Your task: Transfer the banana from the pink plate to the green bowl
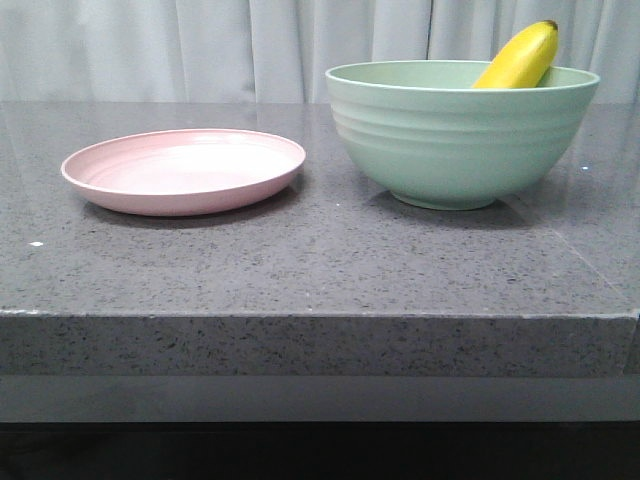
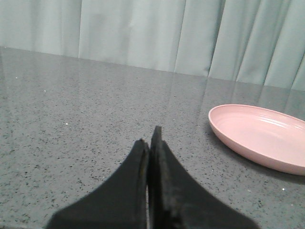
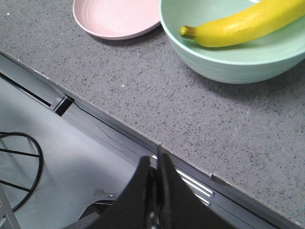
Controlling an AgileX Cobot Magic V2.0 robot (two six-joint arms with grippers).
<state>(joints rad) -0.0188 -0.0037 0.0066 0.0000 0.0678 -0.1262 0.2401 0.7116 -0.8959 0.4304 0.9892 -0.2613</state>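
Gray speckled table (image 1: 300,270) is filling the front view, its thick edge sitting closest. On it the pink plate (image 1: 184,170) is lying flat on the left with nothing on it. Just beside it on the right, the big green bowl (image 1: 460,135) is standing upright. Inside it the banana (image 1: 520,58) is leaning on the far rim, bright yellow with a small dark tip poking up.

Next, the left wrist view: the left gripper (image 2: 151,143) is hanging low over the table, its black fingers pressed together, near the plate's rim.

Last, the right wrist view: the right gripper (image 3: 157,164) is sitting off the table's edge, fingers pressed together too. From here the banana is looking plump and curved, lying across the bowl.
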